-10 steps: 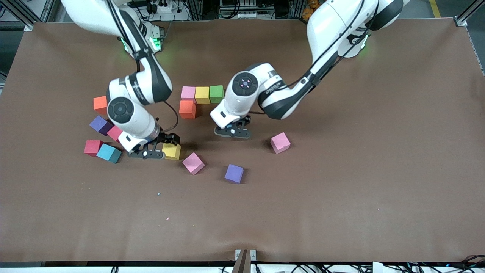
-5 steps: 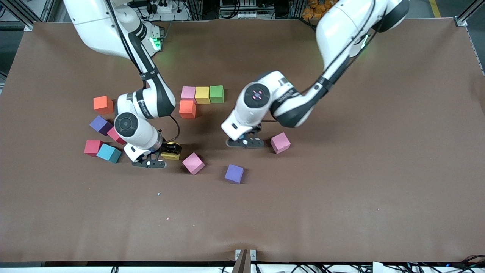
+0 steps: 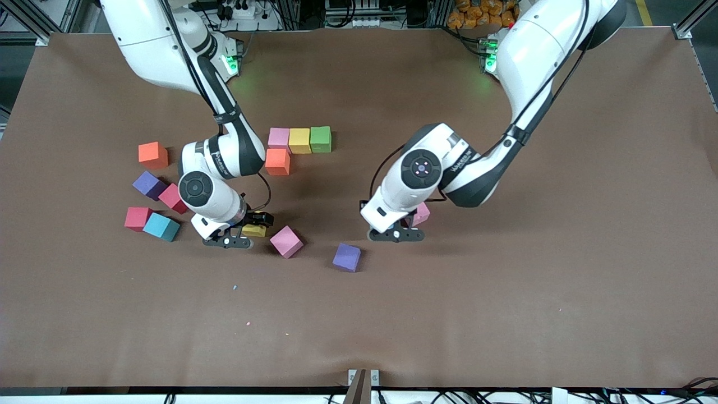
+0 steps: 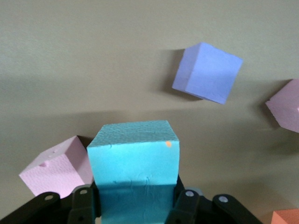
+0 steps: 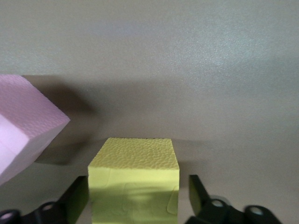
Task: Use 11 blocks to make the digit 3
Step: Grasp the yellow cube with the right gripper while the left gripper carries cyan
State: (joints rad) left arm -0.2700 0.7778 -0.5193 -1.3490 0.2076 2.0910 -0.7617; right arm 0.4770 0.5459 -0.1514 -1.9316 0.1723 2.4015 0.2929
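Front view shows the digit 3 only begun. A row of a pink block, a yellow block and a green block lies touching side to side, between the desk's middle and the edge where the arms' bases stand. An orange block sits against the pink one, on the side nearer the front camera. That makes four of eleven placed, by my count, so the two other rows and the second joining cube are not yet built.

Loose cubes lie toward the right arm's end of the desk: an orange cube, a purple cube, two red cubes and a light blue cube. A pink cube and another purple cube lie near the middle.

The left tool is clenched on a second light blue block, held well above the desk just beside a loose pink cube.

The right tool straddles a loose yellow cube on the desk. Its jaws are parted, with a gap showing between one finger and the cube, so the grasp looks not yet made.
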